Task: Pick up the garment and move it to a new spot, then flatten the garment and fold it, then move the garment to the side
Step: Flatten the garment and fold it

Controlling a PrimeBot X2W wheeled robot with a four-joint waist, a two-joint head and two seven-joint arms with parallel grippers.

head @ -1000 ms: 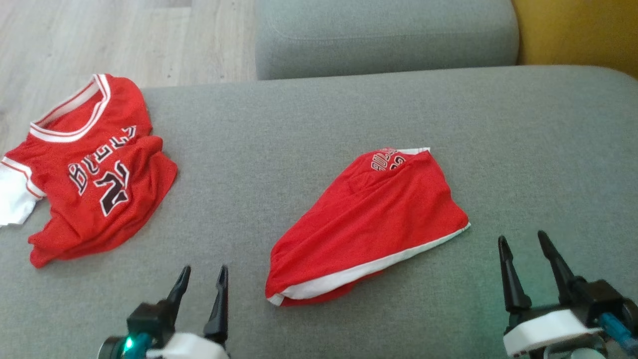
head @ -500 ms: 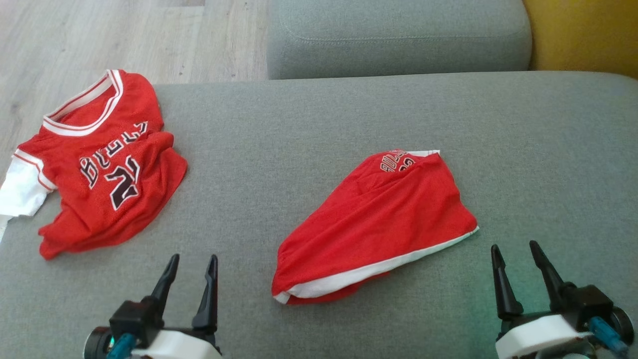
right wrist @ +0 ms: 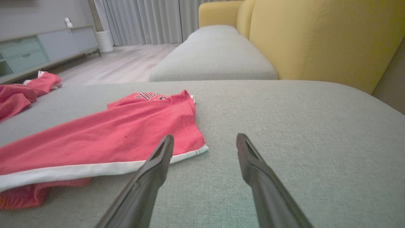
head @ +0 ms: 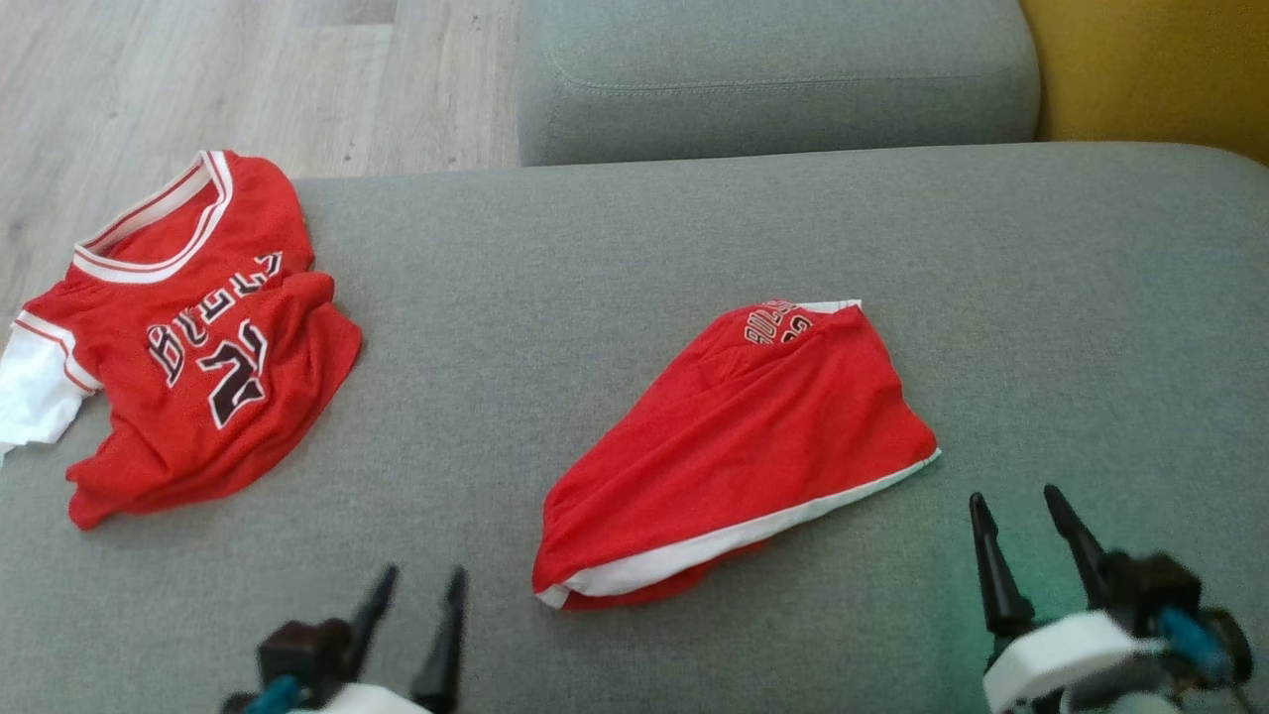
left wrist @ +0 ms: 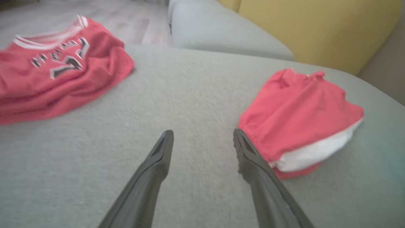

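A folded red garment (head: 739,451) with a white hem lies in the middle of the grey sofa seat (head: 615,258); it also shows in the left wrist view (left wrist: 297,117) and the right wrist view (right wrist: 120,136). A second red jersey (head: 188,337) with black lettering lies rumpled at the seat's left edge, blurred in the left wrist view (left wrist: 60,72). My left gripper (head: 424,572) (left wrist: 203,131) is open and empty, low and to the left of the folded garment. My right gripper (head: 1013,496) (right wrist: 205,136) is open and empty, just right of the garment's hem corner.
Another grey cushion (head: 773,79) sits behind the seat, and a yellow backrest (head: 1150,69) (right wrist: 322,41) stands at the far right. Wooden floor (head: 198,79) lies beyond the seat's left edge. A low cabinet (right wrist: 47,44) and curtains are far off.
My left gripper has drawn back toward the bottom edge and a little right. The head view has shifted slightly. Both garments lie as before; the right gripper has hardly moved.
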